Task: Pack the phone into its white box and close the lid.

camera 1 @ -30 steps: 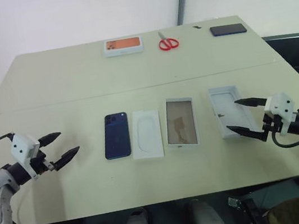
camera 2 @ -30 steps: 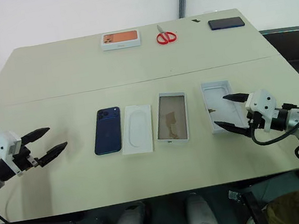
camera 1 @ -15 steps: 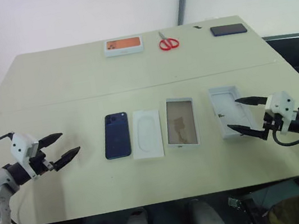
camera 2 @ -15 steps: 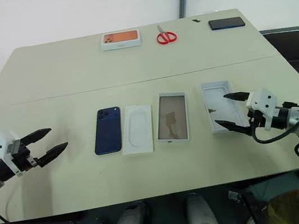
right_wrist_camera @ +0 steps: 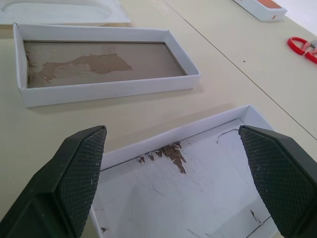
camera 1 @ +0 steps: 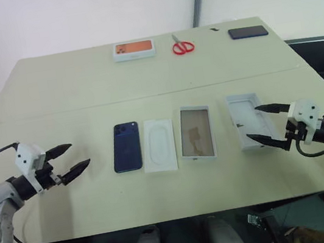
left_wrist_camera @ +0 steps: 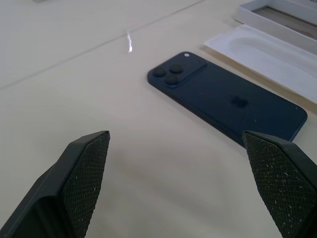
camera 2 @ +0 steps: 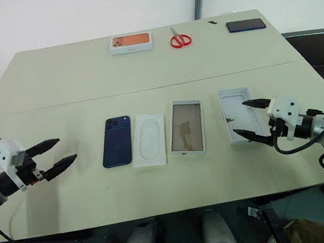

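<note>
The phone lies flat on the table left of the white box; both grippers are wide open and empty; it is probably smooth and slippery, so pinch its 2 long edges.

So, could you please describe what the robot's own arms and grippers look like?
Each gripper, left and right, has two black tapered fingers with cross-hatched textured pads, mounted on a white blocky housing. Behind them the arms are silver-grey metal with black joints, and black cables loop alongside the wrists.
</note>
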